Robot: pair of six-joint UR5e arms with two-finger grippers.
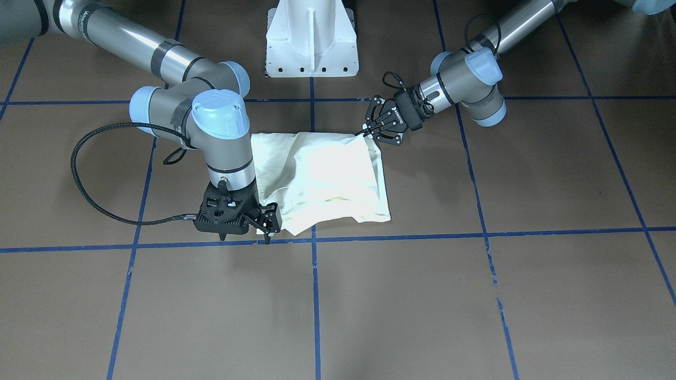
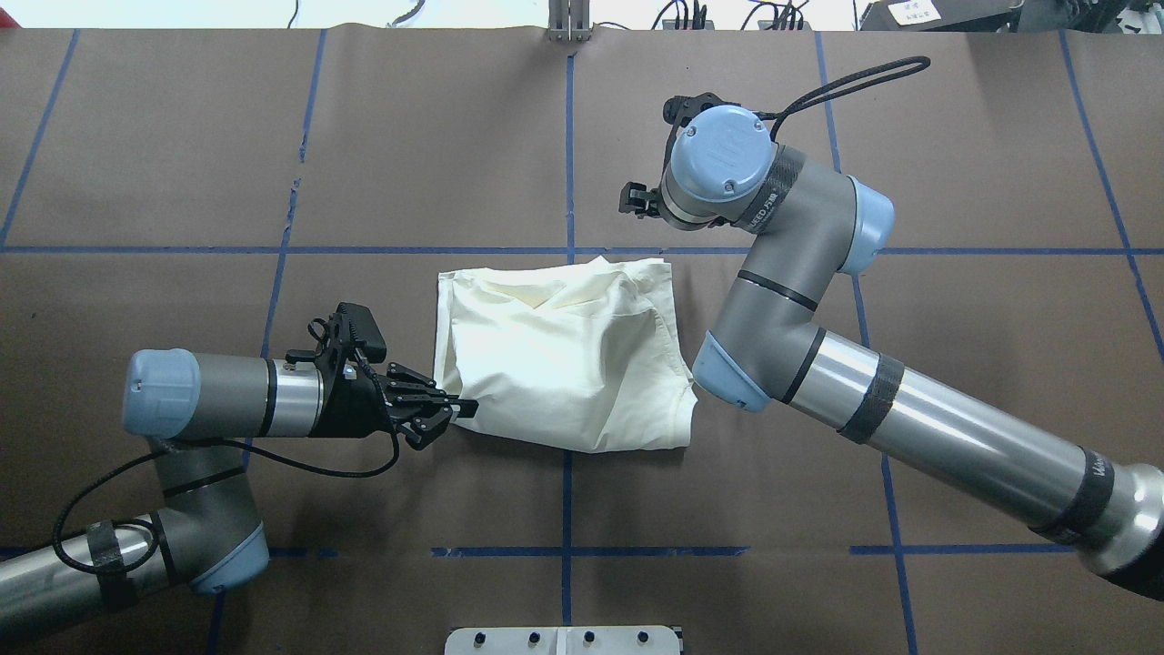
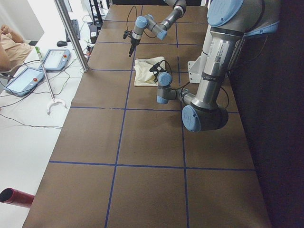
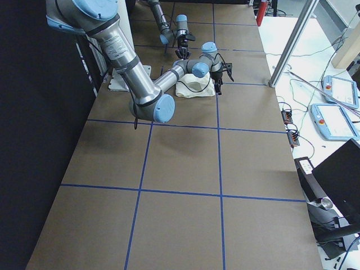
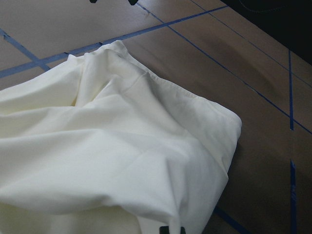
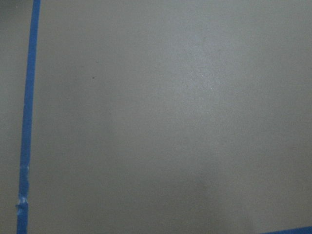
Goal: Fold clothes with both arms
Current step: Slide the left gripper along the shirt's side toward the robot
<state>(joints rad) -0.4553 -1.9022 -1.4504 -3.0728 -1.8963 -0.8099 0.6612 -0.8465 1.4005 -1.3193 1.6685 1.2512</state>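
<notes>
The left gripper point(image 1: 366, 133) has its jaws pinched close together on one corner of the shirt point(image 1: 322, 174), the corner nearest the robot on its left side. The right gripper point(image 1: 268, 226) points down just beside the corner across from that one. Its jaws are wide open. The shirt lies bunched up on the table point(image 1: 422, 295), between the two grippers, showing plain white cloth.
</notes>
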